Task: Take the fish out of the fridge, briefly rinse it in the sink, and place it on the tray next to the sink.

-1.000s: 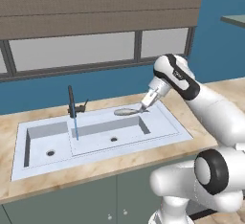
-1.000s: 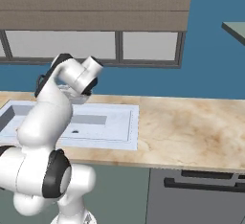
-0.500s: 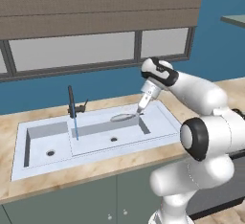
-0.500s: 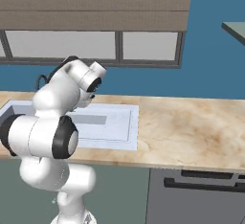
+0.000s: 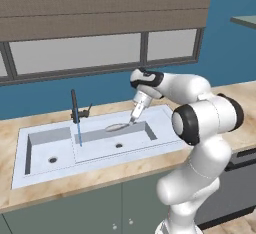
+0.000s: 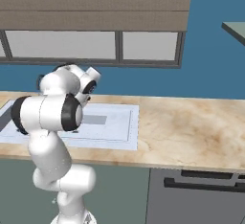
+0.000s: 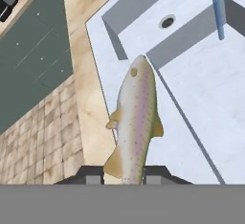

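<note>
The fish [image 7: 136, 122] at the centre of the hand view has smooth, faintly glossy skin, silvery-pale with fine dark speckles and a pinkish stripe. The sink [image 5: 95, 140], middle left of the left base view, looks like matt, smooth pale-grey plastic or enamel. Its faucet [image 5: 75, 109] is thin matt black metal. The counter [image 6: 191, 132] is polished, veined beige stone. Cabinet fronts [image 5: 65, 213] below are flat matt grey-green.

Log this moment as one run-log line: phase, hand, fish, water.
phase: rinse step | hand: shut on fish by the tail end | fish: held over the sink, right basin | water: thin blue stream at faucet
</note>
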You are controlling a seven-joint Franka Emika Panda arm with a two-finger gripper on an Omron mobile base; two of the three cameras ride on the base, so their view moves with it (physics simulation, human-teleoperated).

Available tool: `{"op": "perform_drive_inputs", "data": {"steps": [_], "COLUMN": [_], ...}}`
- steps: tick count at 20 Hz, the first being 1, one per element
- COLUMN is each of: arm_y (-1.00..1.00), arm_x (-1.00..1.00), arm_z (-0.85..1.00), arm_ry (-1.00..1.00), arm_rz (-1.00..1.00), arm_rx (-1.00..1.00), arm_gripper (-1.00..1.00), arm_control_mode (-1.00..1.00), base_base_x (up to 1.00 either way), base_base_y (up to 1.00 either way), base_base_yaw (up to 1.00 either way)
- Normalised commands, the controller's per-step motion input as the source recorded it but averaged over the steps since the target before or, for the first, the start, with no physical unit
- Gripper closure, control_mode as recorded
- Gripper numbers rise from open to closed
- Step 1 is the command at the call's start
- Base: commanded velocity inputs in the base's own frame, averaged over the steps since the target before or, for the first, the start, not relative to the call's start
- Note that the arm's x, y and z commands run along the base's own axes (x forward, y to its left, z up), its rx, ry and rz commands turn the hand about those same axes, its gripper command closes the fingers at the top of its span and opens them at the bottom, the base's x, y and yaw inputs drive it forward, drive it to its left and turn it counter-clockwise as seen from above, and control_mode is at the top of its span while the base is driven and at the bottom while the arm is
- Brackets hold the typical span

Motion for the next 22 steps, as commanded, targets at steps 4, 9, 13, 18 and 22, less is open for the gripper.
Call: {"op": "perform_drive_inputs", "data": {"steps": [4, 9, 13, 18, 22], "arm_y": [0.74, 0.78, 0.44, 0.31, 0.24], "arm_x": [0.28, 0.29, 0.36, 0.43, 0.44], "arm_z": [-0.35, -0.24, -0.06, 0.00, -0.01], "arm_ry": [0.00, 0.00, 0.00, -0.01, -0.02], "arm_rz": [0.03, 0.02, 0.00, -0.05, -0.08], "arm_rx": [0.00, -0.01, -0.01, -0.04, -0.04], "arm_gripper": [1.00, 1.00, 1.00, 1.00, 1.00], "arm_control_mode": [-1.00, -1.00, -1.00, -1.00, -1.00], "base_base_x": [0.00, 0.00, 0.00, 0.00, 0.00], "base_base_y": [0.00, 0.00, 0.00, 0.00, 0.00], "base_base_yaw": [0.00, 0.00, 0.00, 0.00, 0.00]}}
